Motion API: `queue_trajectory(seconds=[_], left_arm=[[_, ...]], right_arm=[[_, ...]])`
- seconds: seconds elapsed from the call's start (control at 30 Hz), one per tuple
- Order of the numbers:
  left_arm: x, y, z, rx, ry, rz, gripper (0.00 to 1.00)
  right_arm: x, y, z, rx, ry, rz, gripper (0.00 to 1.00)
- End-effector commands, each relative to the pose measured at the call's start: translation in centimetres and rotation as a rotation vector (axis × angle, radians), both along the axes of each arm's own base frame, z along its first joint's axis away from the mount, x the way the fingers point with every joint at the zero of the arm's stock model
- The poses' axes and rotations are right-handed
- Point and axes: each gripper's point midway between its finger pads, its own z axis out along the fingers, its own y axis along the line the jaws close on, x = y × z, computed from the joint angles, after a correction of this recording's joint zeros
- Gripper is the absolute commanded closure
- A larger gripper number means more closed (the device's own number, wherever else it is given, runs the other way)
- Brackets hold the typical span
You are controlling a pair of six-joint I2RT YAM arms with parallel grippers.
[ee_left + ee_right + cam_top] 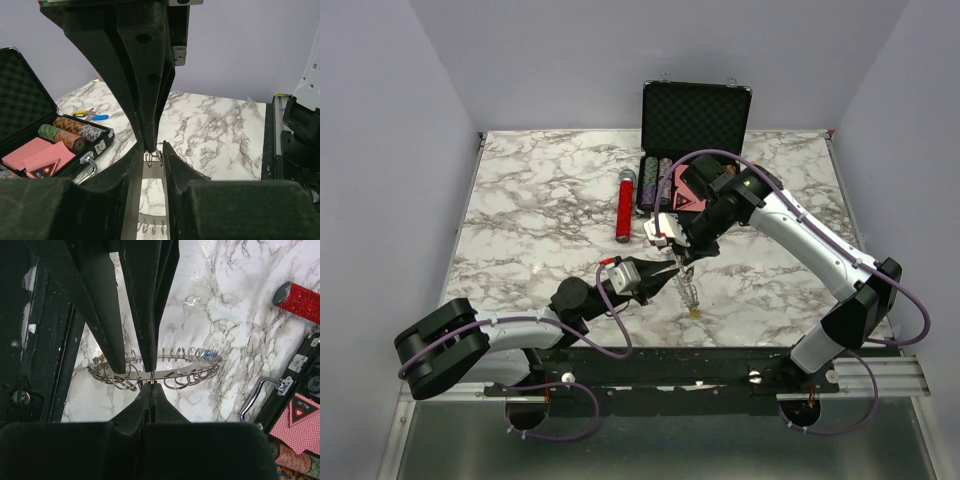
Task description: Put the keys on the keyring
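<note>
At the frame's centre, the keyring [185, 370] is pinched at its near rim by the fully closed right tool [151, 381]; its flat band sits within the narrowly parted left tool [150, 150].

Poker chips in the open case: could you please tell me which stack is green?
The green stack, farthest left in the left wrist view, beside the red card decks, unlike the orange stack and the orange-and-blue stack.
</note>
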Motion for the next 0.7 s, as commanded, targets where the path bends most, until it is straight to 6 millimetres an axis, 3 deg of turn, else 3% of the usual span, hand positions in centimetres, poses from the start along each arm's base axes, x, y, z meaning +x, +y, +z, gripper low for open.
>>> queue_trajectory(seconds=[0.0,0.67], left_arm=[[0.0,-0.9,0.6,0.008,-0.017,-0.035,0.71],[0.9,-1.5,-1.5,0.093,-0.015,-0.016,0.74]], right_arm=[[-1.6,-0.6,0.9,-0.007,0.062,0.006,1.0],[-1.8,-0.3,1.3,0.01,0.072,0.005,1.0]])
